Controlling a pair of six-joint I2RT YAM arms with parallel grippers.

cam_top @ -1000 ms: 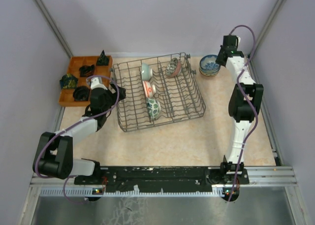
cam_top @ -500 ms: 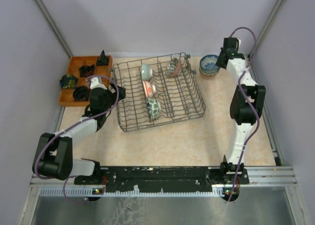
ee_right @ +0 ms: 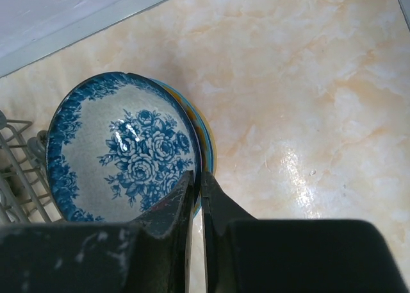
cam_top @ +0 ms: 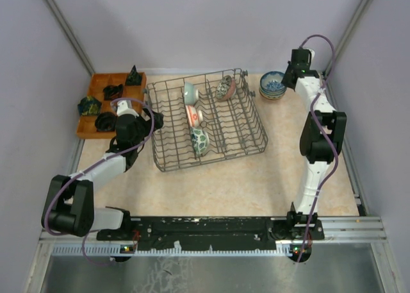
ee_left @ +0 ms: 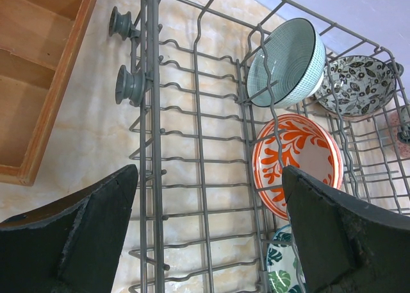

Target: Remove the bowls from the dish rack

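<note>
The dish rack [cam_top: 211, 158] stands mid-table with several bowls on edge in it: pale green [ee_left: 285, 62], dark floral [ee_left: 355, 84], red-and-white [ee_left: 295, 161] and green leaf [ee_left: 282, 267]. My left gripper [ee_left: 210, 177] hangs open over the rack's left side, nothing between its fingers; from above it [cam_top: 155, 121] is at the rack's left rim. At the back right a blue-and-white bowl [ee_right: 122, 145] sits on top of a stack [cam_top: 273, 86]. My right gripper [ee_right: 198, 177] is shut on that bowl's near rim, one finger inside, one outside above a yellow-and-blue rim [ee_right: 208, 136].
An orange compartmented tray [cam_top: 96, 107] with dark objects lies left of the rack, its wooden edge [ee_left: 38, 81] close to my left gripper. The rack's corner [ee_right: 16, 171] is just left of the bowl stack. Walls enclose the table at the back and sides.
The right arm has shifted slightly to the right and toward the front, by the bowl stack. The left arm and the bowls in the rack have not moved.
</note>
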